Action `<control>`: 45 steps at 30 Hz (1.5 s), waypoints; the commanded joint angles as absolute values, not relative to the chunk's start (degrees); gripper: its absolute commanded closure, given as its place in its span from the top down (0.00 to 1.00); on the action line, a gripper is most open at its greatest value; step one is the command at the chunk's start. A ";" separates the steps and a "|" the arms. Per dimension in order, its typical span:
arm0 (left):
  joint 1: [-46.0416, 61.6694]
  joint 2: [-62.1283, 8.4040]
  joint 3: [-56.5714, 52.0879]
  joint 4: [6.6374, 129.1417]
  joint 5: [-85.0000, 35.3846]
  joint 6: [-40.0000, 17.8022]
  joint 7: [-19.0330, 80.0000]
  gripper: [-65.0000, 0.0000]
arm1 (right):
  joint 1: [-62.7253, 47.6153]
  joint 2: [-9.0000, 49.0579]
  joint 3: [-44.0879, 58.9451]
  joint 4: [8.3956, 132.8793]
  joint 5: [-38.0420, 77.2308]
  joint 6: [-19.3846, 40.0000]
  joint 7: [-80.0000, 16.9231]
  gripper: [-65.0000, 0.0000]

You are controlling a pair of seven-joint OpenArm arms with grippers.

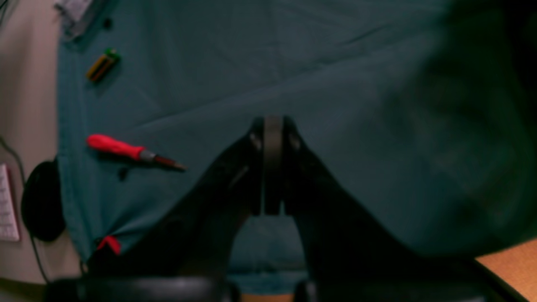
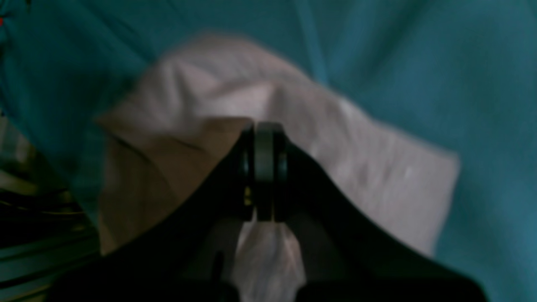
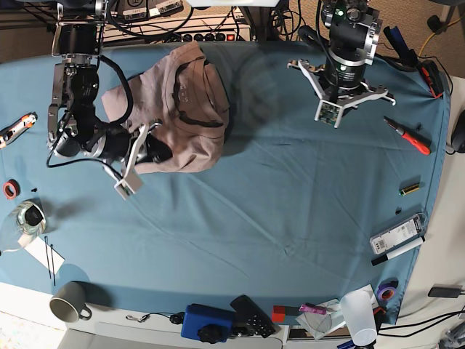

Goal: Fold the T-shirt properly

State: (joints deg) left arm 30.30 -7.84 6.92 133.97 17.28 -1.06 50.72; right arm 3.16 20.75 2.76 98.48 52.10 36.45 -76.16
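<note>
Mauve cloth below the shut, empty right gripper [image 3: 155, 149], arm reaching in high from the top edge. T-shirt [image 3: 185, 109] lies bunched, wrinkled, collar up, on the tablecloth [image 3: 276, 196] upper left. Left gripper [image 3: 341, 86] pressed together, empty, hovering upper right.

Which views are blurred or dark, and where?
Left wrist: dim, soft, its right side black shadow; shut left gripper over tablecloth. Right wrist: heavily blurred; T-shirt smeared behind the shut right gripper. Base: sharp, evenly lit.
</note>
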 commanded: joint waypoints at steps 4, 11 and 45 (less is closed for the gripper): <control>30.50 -7.99 0.69 135.00 15.14 -0.47 50.11 0.00 | 3.29 21.89 4.45 102.59 49.32 36.64 -76.73 0.00; 31.88 -9.45 -14.94 135.00 -1.76 -5.72 50.15 0.00 | -1.63 21.89 15.22 105.51 49.69 36.60 -77.21 0.00; 58.54 -10.02 -22.59 125.27 -14.98 -10.63 54.33 0.00 | -50.81 13.50 33.06 118.37 48.16 40.00 -80.00 0.00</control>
State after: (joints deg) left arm 57.71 -9.82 -22.26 124.44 -14.70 -10.74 54.81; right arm -50.15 13.02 32.62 117.69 47.99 39.94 -80.36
